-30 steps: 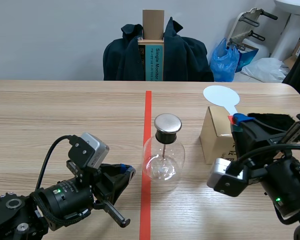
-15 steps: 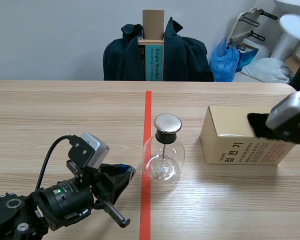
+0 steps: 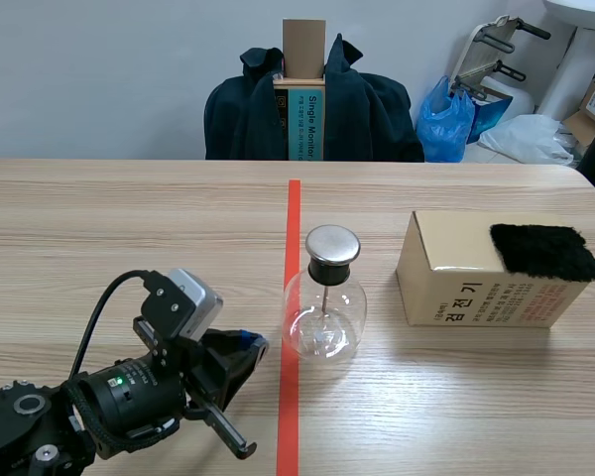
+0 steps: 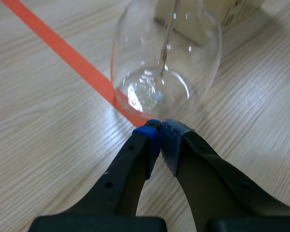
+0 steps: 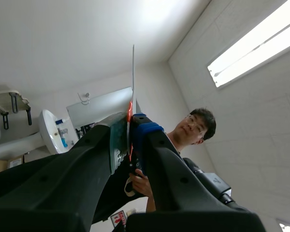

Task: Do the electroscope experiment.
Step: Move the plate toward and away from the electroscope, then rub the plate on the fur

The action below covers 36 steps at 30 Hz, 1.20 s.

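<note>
The electroscope, a clear glass flask [image 3: 323, 307] with a round metal cap [image 3: 333, 243] and a thin rod inside, stands on the red tape line at the table's middle. My left gripper [image 3: 250, 342] lies low on the table just left of the flask, shut on nothing. In the left wrist view its blue pads meet [image 4: 160, 133] right before the flask [image 4: 166, 58]. My right gripper [image 5: 128, 130] is out of the scene view and points up at the ceiling. It is shut on a thin white paddle [image 5: 133, 72], seen edge-on.
A cardboard box [image 3: 456, 288] stands right of the flask, with a black fur patch [image 3: 543, 251] on its top. A chair draped with a dark jacket [image 3: 312, 104] is behind the table. A person [image 5: 198, 128] shows in the right wrist view.
The right arm rose from the box with the white paddle and left the scene view. The black fur stayed on the box. The left arm hardly moved.
</note>
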Motion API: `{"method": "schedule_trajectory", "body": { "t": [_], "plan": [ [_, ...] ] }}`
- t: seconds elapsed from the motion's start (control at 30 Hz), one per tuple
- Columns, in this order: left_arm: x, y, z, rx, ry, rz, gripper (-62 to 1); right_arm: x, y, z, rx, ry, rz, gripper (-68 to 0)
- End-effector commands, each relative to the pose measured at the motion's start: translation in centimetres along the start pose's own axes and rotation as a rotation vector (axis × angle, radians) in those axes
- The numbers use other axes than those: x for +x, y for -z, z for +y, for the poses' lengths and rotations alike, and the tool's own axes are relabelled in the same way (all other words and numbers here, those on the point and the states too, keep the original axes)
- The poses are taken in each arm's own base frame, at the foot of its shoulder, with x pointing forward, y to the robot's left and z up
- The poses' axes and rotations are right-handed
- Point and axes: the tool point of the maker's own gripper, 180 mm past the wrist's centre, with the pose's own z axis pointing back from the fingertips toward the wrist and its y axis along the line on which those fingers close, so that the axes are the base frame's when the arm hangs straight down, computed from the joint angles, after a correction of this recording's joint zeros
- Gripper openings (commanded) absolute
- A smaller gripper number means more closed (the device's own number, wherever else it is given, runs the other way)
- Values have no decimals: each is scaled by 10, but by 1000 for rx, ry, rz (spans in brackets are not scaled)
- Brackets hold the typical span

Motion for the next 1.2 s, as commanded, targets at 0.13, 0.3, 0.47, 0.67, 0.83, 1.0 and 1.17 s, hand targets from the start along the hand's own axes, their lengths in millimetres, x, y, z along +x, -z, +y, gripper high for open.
{"method": "schedule_trajectory", "body": {
  "t": [0.13, 0.3, 0.47, 0.67, 0.83, 1.0, 1.17],
  "plan": [
    [18, -44, 2, 2, 47, -56, -580, -17, -2, -19, -71, -11, 41, -667],
    [37, -97, -19, -36, 83, -95, -580, -30, -2, -27, -98, 0, 86, -667],
    [49, -133, -32, -56, 85, -99, -580, -42, -3, -33, -113, -9, 117, -667],
    [63, -137, -24, -32, 117, -125, -579, -56, -12, -15, -50, -17, 156, -667],
    [63, -137, -22, -32, 136, -122, -336, -64, -22, 10, 42, -17, 153, -667],
    [65, -137, -24, -40, 160, -135, 14, -62, -34, 50, 176, 39, 122, -667],
    [69, -138, -24, -37, 163, -156, 14, -42, -53, 115, 356, 100, 75, -667]
  ]
}}
